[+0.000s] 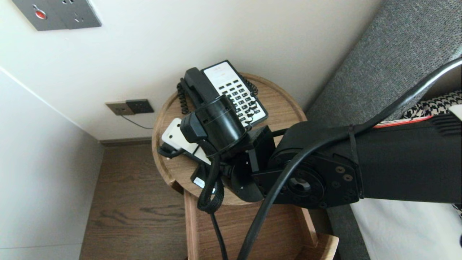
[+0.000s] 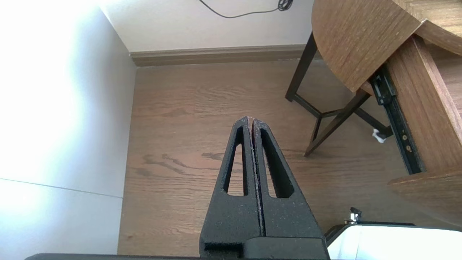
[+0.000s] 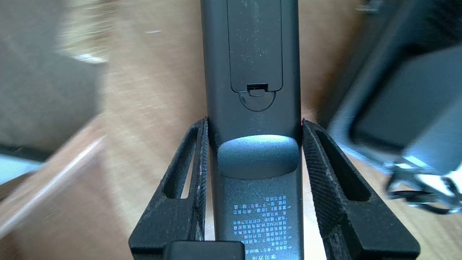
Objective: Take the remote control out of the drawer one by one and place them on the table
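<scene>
Remote control (image 3: 252, 72), back upward, sits gripped in my right hand (image 3: 254, 122) over the tabletop (image 1: 278, 97), near of the telephone (image 1: 234, 90), a carry whose next move, I judge, needs a level hold clear of the cord (image 1: 182, 97), my left hand (image 2: 251, 120) closed, idle above the floor (image 2: 180, 144).

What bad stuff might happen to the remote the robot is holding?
1. The right hand pinches only the smooth sides of the remote, so it might slip out; the shut left hand hangs over the floor, probably no help.
2. The arm is crowded over the small table, so it may bump the telephone.
3. Its dangling cable might snag the table's rim.
</scene>
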Tool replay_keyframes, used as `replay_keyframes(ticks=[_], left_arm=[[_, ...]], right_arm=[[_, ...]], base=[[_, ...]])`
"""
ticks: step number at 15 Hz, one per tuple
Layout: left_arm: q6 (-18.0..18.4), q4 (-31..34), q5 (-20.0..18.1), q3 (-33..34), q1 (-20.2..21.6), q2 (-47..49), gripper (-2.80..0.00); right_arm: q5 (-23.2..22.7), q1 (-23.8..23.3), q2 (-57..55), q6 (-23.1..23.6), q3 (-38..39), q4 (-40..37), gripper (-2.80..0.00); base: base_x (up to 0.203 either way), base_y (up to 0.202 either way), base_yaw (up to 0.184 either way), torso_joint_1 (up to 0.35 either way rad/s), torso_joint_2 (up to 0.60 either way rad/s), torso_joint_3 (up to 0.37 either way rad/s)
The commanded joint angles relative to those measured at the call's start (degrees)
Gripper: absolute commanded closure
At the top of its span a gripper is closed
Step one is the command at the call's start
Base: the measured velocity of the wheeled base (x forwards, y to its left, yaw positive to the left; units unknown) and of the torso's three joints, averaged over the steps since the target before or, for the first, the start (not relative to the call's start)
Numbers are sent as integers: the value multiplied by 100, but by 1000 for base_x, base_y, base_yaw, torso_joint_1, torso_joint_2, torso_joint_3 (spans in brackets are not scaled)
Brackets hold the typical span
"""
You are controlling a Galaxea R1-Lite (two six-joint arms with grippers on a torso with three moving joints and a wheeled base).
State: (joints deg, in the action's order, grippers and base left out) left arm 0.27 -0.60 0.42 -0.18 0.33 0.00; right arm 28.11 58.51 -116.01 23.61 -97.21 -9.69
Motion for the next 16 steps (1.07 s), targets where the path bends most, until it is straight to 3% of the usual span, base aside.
replay_keyframes(ticks=[1,6,16], left_arm=[[0,-2,1,1,2,-9,0],[0,-2,1,1,2,-9,0],[0,-2,1,1,2,-9,0]], right_arm=[[10,46,27,-19,0,-55,0],[-96,99,-1,-520,0,-380,0],[-192,64,-142,-595,106,-376,0]], base=[[0,0,0,0,0,0],[0,0,0,0,0,0],[0,0,0,0,0,0]])
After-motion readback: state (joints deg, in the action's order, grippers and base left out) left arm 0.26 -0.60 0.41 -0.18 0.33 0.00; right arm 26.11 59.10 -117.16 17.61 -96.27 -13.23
